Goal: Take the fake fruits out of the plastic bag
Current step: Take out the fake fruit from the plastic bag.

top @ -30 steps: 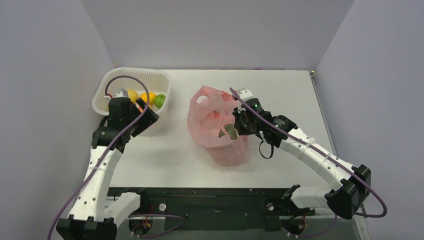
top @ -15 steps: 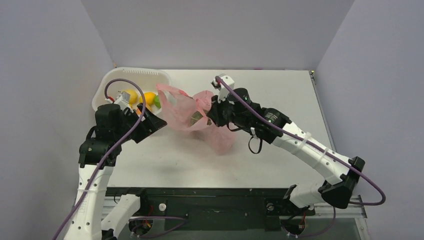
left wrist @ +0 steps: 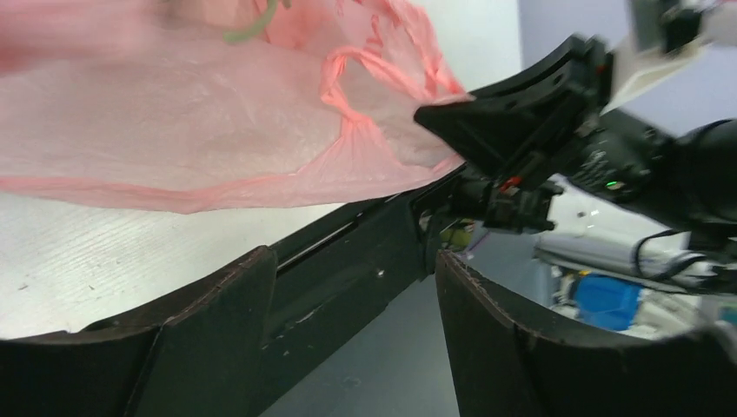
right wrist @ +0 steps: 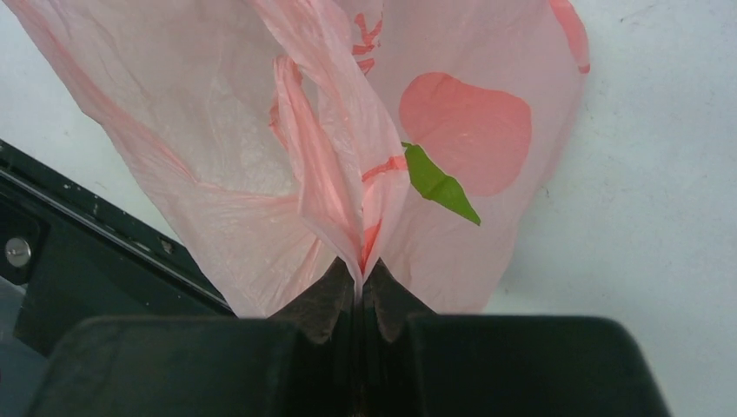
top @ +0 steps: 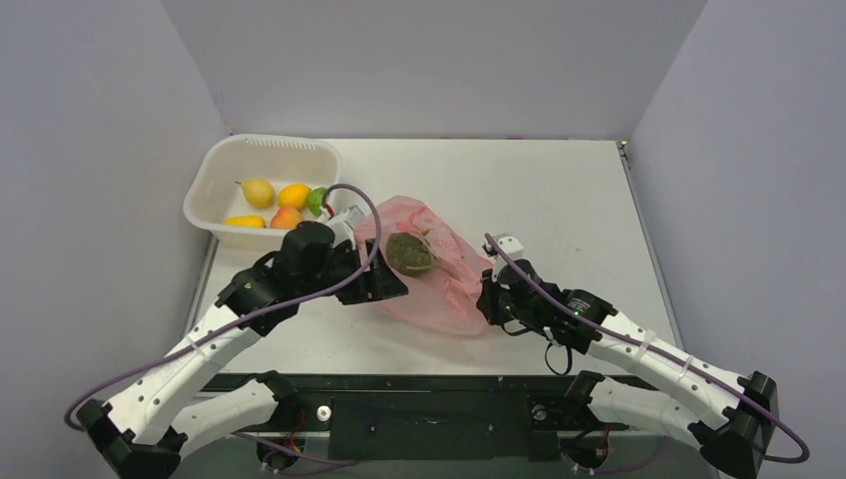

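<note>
The pink plastic bag lies slumped on the table's near middle. A dark green round fruit shows at its upper left; I cannot tell whether it is inside the film or at the mouth. My right gripper is shut on a bunched fold of the bag, with its fingertips pinching the film. My left gripper is open and empty at the bag's left edge, near the table's front. In the left wrist view the bag is above its fingers.
A white basin at the back left holds several small fruits: a yellow pear, an orange one, a lime-green one and others. The black front rail runs along the near table edge. Grey walls enclose the table.
My left arm has swung from the basin to the bag's left side. My right gripper has dragged the bag toward the near edge, and it now lies lower and flatter.
</note>
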